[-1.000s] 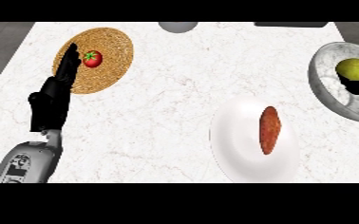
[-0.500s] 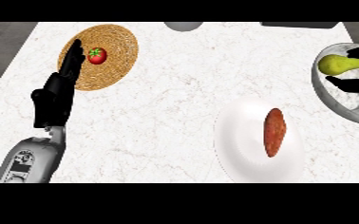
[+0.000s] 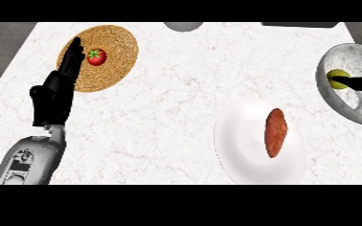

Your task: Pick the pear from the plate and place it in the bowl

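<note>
Pear (image 3: 339, 75) lower in bowl (image 3: 332, 92) now; right hand (image 3: 351, 82) (grasp unclear); left hand (image 3: 56, 93) open.

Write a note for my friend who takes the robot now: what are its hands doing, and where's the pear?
Left hand: open, fingers straight up, resting at the view's left, near the woven mat with the tomato.
Right hand: only a bit shows at the right edge, inside the bowl and touching the pear; its fingers cannot be judged.
Pear: in the bowl, off the white plate, which carries only a reddish-brown oblong food.
Done: pear brought to the bowl.
Left: release, if not already done, and pull the right hand clear.
</note>
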Available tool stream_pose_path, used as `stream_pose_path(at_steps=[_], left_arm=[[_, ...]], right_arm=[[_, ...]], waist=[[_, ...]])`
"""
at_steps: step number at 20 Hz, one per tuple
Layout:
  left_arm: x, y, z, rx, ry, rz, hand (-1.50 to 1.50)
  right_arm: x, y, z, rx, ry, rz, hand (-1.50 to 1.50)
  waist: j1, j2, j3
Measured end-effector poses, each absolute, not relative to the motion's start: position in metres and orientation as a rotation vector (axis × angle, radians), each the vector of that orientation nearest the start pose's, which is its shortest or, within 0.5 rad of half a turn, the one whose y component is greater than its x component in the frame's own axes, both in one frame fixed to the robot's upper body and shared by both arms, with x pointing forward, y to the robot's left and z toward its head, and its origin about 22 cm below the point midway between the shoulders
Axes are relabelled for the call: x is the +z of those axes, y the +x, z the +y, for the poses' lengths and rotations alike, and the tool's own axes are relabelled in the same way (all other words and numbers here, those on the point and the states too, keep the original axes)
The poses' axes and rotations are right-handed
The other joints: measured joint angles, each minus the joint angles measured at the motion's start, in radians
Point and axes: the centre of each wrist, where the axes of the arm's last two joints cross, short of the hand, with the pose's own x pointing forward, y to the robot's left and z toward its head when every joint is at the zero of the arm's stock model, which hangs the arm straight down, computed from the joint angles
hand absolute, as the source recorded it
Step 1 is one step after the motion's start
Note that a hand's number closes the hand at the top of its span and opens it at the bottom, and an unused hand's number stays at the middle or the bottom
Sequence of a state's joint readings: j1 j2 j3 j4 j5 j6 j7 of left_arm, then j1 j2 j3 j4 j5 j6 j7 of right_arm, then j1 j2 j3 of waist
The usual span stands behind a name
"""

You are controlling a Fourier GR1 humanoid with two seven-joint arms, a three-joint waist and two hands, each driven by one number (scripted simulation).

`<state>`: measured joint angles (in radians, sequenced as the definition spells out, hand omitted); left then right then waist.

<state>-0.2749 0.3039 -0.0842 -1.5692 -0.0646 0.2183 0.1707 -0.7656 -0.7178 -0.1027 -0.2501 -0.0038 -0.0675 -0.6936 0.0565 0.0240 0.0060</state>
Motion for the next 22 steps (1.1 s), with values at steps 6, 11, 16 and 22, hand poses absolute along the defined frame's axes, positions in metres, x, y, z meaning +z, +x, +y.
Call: stream_pose_path(at_steps=[6,11,16,22], left_arm=[[0.079,0.292,0.253,-0.194,0.355,-1.672,0.00],[0.078,0.289,0.253,-0.188,0.360,-1.668,0.00],[0.076,0.289,0.259,-0.178,0.375,-1.670,0.00],[0.078,0.291,0.261,-0.167,0.376,-1.661,0.00]], right_arm=[[0.075,0.326,-0.508,0.164,-0.633,-1.738,-1.50],[0.078,0.293,-0.542,0.103,-0.553,-1.762,-1.50],[0.084,0.258,-0.570,0.080,-0.504,-1.754,-1.50],[0.076,0.233,-0.582,0.115,-0.496,-1.722,-1.50]], waist=[[-0.011,-0.005,-0.001],[-0.018,-0.006,0.000],[-0.031,-0.009,0.000],[-0.039,-0.011,0.001]])
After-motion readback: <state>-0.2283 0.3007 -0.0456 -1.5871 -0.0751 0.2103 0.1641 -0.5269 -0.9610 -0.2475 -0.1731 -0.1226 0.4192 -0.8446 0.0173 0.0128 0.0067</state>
